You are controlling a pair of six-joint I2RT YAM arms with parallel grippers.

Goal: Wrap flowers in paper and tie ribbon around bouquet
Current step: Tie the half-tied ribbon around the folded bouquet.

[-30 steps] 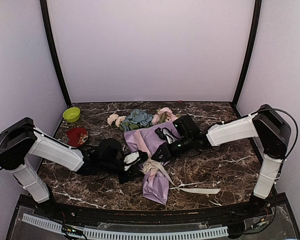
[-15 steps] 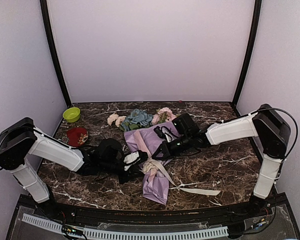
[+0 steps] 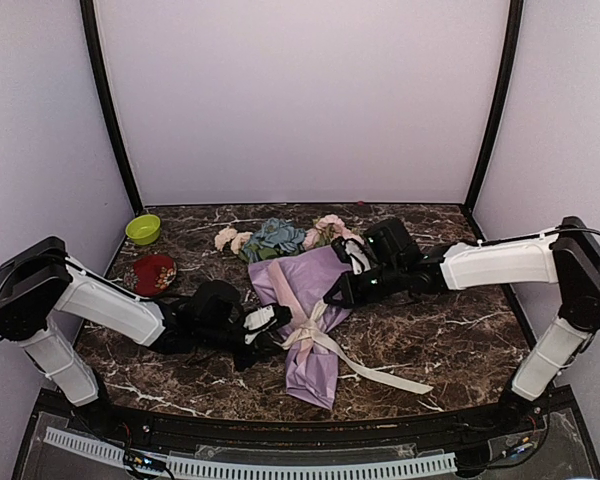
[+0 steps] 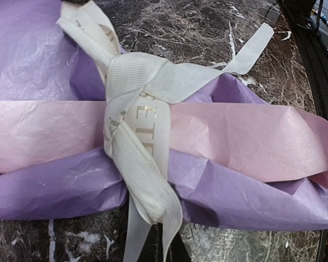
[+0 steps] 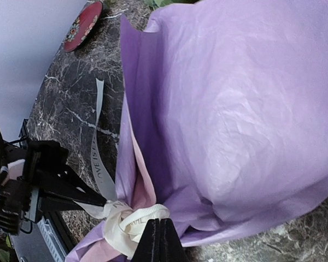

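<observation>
The bouquet (image 3: 302, 290) lies mid-table, a cone of lilac paper (image 5: 235, 109) with a pink fold (image 4: 235, 136) showing. The flowers (image 3: 275, 238) stick out at its far end. The cream ribbon (image 4: 136, 109) is knotted round its narrow waist (image 3: 305, 335), and one tail trails toward the front right (image 3: 400, 378). My left gripper (image 3: 268, 325) sits at the waist's left side, shut on a ribbon strand (image 4: 163, 237). My right gripper (image 3: 335, 297) is to the right, shut on another ribbon strand at the knot (image 5: 159, 225).
A green bowl (image 3: 143, 229) stands at the back left and a red plate (image 3: 154, 272) lies in front of it. Pale walls close in the back and both sides. The left gripper's black fingers (image 5: 60, 188) show in the right wrist view.
My right gripper has shut on the ribbon and moved right and back, drawing the strand taut. The right elbow swung outward. The loose tail shifted on the table. The left arm barely moved.
</observation>
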